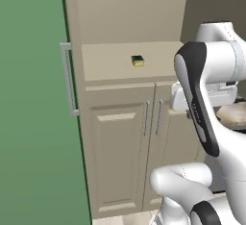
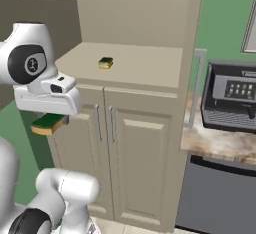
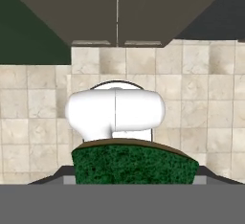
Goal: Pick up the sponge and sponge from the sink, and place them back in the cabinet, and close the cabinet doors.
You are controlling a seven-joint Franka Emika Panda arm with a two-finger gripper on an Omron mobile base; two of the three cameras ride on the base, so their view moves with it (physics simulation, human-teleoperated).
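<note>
The gripper [image 2: 50, 120] holds the second sponge [image 2: 48, 123] between its fingers, below the cabinet shelf [image 2: 145, 70] where the first sponge [image 2: 105, 63] lies, so raising it carelessly could clip the shelf edge.

We are seeing a speckled dark-green-over-yellow sponge [image 2: 48, 123], a beige cabinet [image 2: 145, 163], a green wall [image 1: 33, 123] and cream-veined floor tiles [image 3: 215, 117].

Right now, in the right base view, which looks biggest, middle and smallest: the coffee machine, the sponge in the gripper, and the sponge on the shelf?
1. Coffee machine, by far.
2. Sponge in the gripper, but it sits nearer the camera, so that may exaggerate it.
3. Sponge on the cabinet shelf.
</note>
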